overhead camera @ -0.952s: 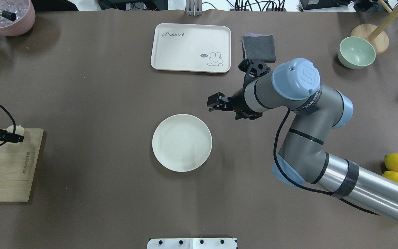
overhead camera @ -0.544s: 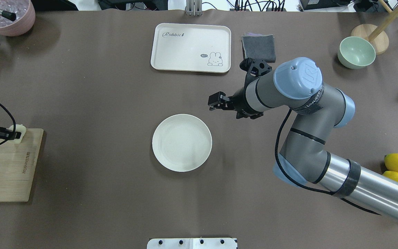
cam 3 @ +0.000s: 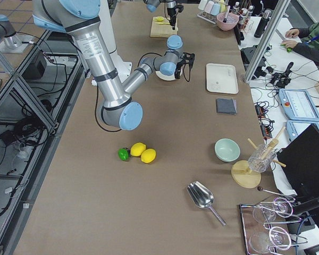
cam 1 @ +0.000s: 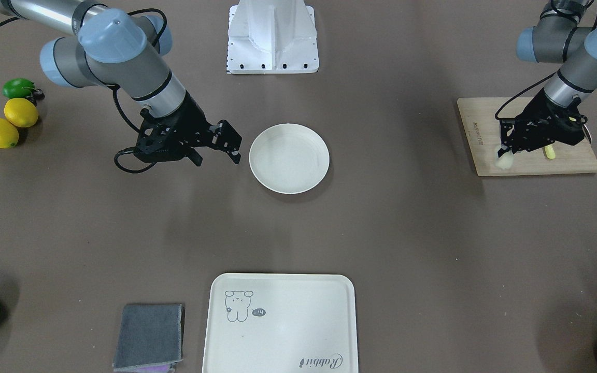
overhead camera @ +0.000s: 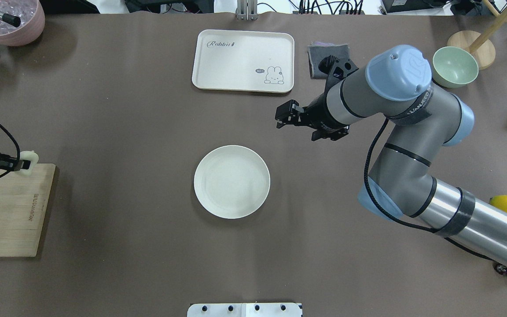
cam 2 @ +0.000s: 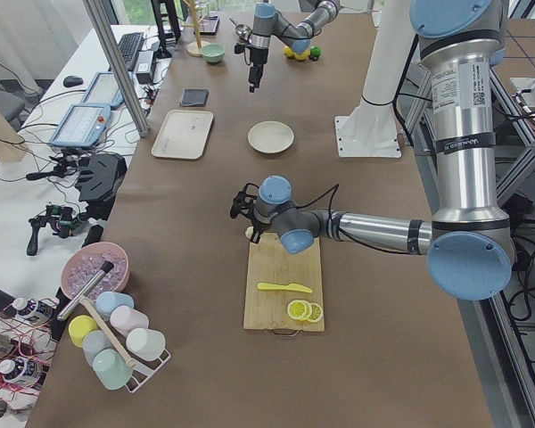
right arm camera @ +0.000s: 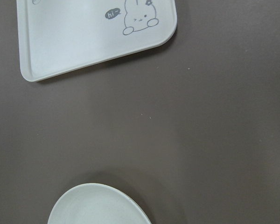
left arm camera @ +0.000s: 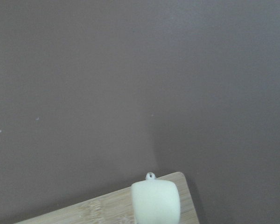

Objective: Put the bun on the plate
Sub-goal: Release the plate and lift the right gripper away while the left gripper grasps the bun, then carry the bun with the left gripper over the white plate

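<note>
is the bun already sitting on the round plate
No, the plate is bare in the overhead view, while the bun is far off in the left gripper at the wooden board's corner.

Bright even overhead light, soft shadows, all views sharp.

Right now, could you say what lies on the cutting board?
A yellow knife and lemon slices; the left gripper holds the bun over its corner. Contact underneath is hidden.

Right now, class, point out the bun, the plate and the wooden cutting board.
bun (overhead camera: 31, 156), overhead view, its rounded top.
plate (overhead camera: 232, 182), overhead view, its bare centre.
cutting board (overhead camera: 7, 220), overhead view, bare wood.
</note>
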Motion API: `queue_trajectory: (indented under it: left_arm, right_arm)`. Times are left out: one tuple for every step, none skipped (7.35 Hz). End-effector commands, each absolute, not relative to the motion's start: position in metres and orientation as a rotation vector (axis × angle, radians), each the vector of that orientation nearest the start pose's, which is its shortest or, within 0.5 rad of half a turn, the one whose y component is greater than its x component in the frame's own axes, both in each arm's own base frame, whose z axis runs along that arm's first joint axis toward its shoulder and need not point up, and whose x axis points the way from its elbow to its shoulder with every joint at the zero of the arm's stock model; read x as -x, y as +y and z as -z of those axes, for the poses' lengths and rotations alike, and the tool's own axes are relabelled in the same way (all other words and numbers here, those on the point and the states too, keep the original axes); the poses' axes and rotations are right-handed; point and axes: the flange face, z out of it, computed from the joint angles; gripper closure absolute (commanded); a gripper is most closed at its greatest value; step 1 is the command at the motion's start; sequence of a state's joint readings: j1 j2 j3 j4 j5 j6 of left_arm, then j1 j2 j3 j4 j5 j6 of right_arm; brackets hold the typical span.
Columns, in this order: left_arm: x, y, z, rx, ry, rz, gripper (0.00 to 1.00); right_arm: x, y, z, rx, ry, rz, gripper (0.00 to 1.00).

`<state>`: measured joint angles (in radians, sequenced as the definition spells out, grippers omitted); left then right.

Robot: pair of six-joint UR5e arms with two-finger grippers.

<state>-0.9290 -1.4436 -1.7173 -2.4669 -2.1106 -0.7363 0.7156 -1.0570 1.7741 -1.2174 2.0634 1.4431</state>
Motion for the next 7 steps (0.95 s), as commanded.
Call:
queue_trajectory:
  left_arm:
    - [-0.232, -0.456, -0.478, -0.369, 1.027, -0.061, 1.0]
    - [-0.255, -0.478, -0.41, -0.339, 1.062, 0.007, 1.0]
    - [-0.288, -0.485, -0.355, -0.315, 1.111, 0.037, 1.0]
    - [-0.328, -0.482, -0.316, -0.264, 1.133, 0.089, 1.0]
    - [-0.372, -0.471, -0.285, -0.275, 1.102, 0.132, 1.0]
    - [-0.408, -0.457, -0.256, -0.268, 1.071, 0.155, 0.97]
    - [-0.441, -0.44, -0.229, -0.254, 1.043, 0.185, 0.9]
  right_arm:
    - [0.372, -0.487, -0.22, 0.026, -1.076, -0.311, 0.0]
    - [0.354, -0.487, -0.226, 0.015, -1.036, -0.301, 0.0]
    - [0.332, -0.487, -0.246, 0.004, -0.987, -0.262, 0.0]
    - [0.305, -0.478, -0.276, -0.025, -0.955, -0.217, 0.0]
    - [0.285, -0.475, -0.296, -0.049, -0.931, -0.185, 0.0]
    - [0.273, -0.477, -0.309, -0.041, -0.927, -0.164, 0.0]
    - [0.262, -0.478, -0.319, -0.024, -0.928, -0.16, 0.0]
